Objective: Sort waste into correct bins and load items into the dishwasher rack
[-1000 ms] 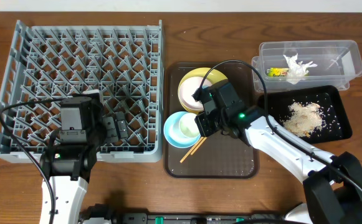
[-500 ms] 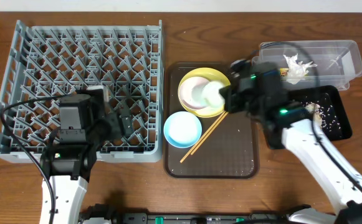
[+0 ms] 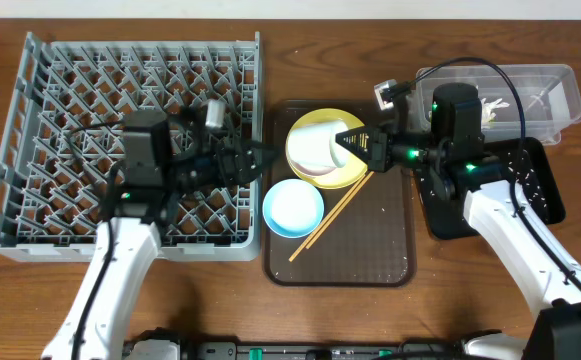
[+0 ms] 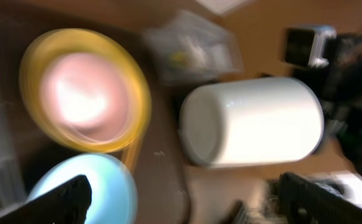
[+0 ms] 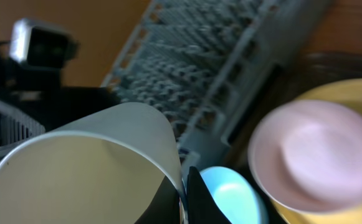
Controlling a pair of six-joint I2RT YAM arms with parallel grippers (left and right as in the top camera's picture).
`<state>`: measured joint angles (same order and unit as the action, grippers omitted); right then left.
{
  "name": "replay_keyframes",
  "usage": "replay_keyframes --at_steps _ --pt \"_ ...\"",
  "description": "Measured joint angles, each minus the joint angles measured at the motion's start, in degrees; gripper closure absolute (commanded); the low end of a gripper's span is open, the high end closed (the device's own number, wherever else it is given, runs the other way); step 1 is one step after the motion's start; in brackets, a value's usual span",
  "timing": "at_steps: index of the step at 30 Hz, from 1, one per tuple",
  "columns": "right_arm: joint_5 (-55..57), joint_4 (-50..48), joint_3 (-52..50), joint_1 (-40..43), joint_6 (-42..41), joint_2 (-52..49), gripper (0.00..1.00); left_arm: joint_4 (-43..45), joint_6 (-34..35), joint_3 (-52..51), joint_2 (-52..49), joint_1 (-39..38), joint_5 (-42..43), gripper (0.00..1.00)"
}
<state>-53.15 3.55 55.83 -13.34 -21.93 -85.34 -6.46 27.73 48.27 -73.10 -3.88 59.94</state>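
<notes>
My right gripper (image 3: 348,141) is shut on the small white cup (image 3: 316,148) and holds it on its side above the yellow plate (image 3: 358,176). In the right wrist view the fingers (image 5: 184,193) pinch the cup's wall (image 5: 87,162). My left gripper (image 3: 258,160) is open at the right edge of the grey dishwasher rack (image 3: 60,120), facing the cup (image 4: 255,121). A pale pink bowl (image 4: 81,93) sits in the plate (image 4: 134,74). The light blue bowl (image 3: 292,208) and the chopsticks (image 3: 332,212) lie on the tray.
The dark brown serving tray (image 3: 370,262) holds the dishes. The clear tub (image 3: 545,95) with tissue (image 3: 493,108) stands at the back right. The black tray (image 3: 545,195) lies in front of it, partly under my right arm.
My right gripper lifted the cup out of the blue bowl and tipped it on its side over the plate. My left arm swung right across the rack toward the cup.
</notes>
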Motion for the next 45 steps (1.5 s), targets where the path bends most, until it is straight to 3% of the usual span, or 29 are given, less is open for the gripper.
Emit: replay_keyframes --at_steps 6,18,32,45 --pt "-7.48 -5.22 0.02 0.00 -1.36 -1.22 0.99 15.41 11.50 0.11 -3.32 -5.60 8.63 0.04" --pt "-12.52 -13.68 0.22 2.89 -5.09 -1.27 0.99 27.32 23.43 0.02 -3.67 -9.42 6.56 0.04" --pt "-16.41 -18.29 0.31 4.52 -8.63 -1.29 0.99 28.30 24.35 0.02 -3.67 -10.84 6.01 0.04" --pt "-20.28 -21.79 0.31 3.80 -12.70 -1.95 0.99 23.37 23.69 0.04 -3.56 -14.36 6.40 0.04"
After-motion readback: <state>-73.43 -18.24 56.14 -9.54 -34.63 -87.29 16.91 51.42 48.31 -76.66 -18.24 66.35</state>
